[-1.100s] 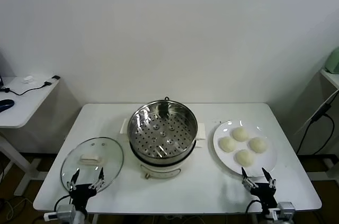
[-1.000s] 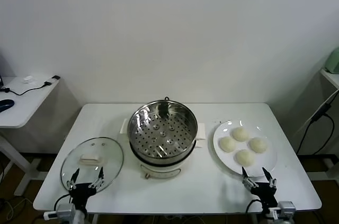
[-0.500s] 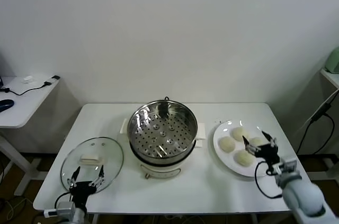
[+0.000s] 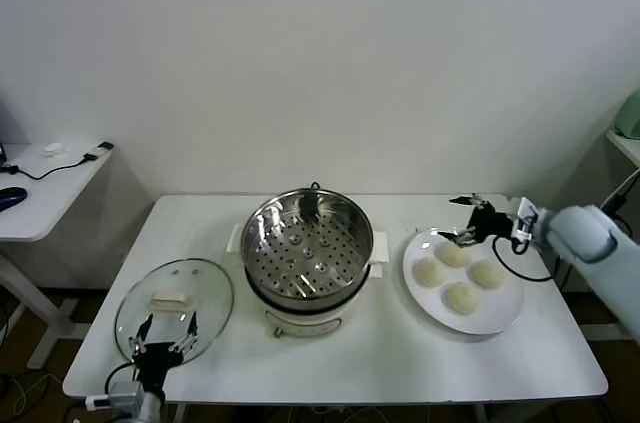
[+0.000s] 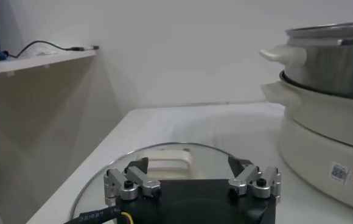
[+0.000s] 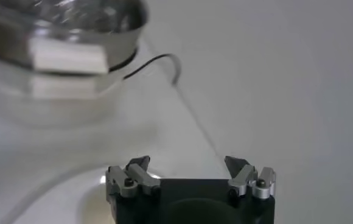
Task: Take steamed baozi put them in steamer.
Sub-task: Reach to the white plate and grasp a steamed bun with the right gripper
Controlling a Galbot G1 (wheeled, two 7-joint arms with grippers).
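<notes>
Four baozi (image 4: 455,273) lay clustered on a white plate (image 4: 505,312) at the table's right side, none yet in the steamer (image 4: 308,246) — its perforated tray sat bare at the table's centre, a black cord trailing behind it. Our right gripper (image 4: 463,219) hung above the plate's far edge, just over the farthest bun, with its jaws spread wide and nothing between them; its wrist view showed the steamer's rim and handle (image 6: 67,58) ahead. Our left gripper (image 4: 161,337) waited at the table's (image 4: 400,353) near left edge, jaws likewise wide and empty, over the near rim of the glass lid (image 4: 175,308) — which lay flat just beside the steamer.
</notes>
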